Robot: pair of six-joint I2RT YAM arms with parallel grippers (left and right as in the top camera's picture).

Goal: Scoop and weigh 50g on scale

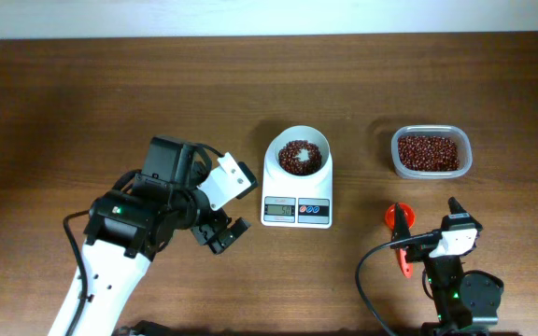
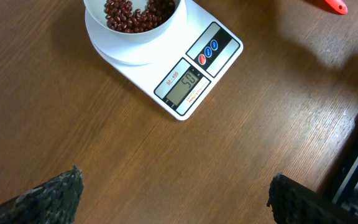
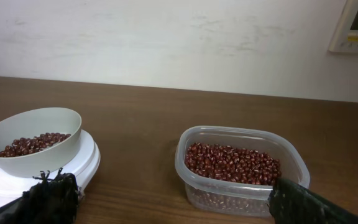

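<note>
Although the scale (image 1: 296,187) sat squarely at the middle of the table (image 1: 82,93), its bowl (image 1: 299,157) already carrying a mound of red beans (image 2: 132,15) and its display (image 2: 184,86) apparently reading fifty, the result looked easy to spoil. By my judgement the nearest threat was the left gripper (image 2: 179,199), which hung just to the scale's left and pointed towards it. A careless sweep from there could nudge the white base or bowl and upset the reading. A further scoopful would overshoot the target as well.

Out to the right, well apart from the scale, stood the clear tub (image 1: 430,154) of spare beans. The orange scoop (image 1: 400,233) lay loose on the wood in front of it, near the right arm and touched by neither gripper. A black cable (image 1: 374,266) looped close by the scoop. It might catch the handle and drag it if that arm swung, though I could not tell whether the two touched.

Both sets of fingers were spread to their full width. Those of the left gripper (image 2: 58,196) framed bare wood in the left wrist view, holding nothing and touching nothing. The right gripper (image 3: 166,208) was likewise released and empty, its fingers (image 3: 51,199) apart well above the table, with the tub and scale beyond them.
</note>
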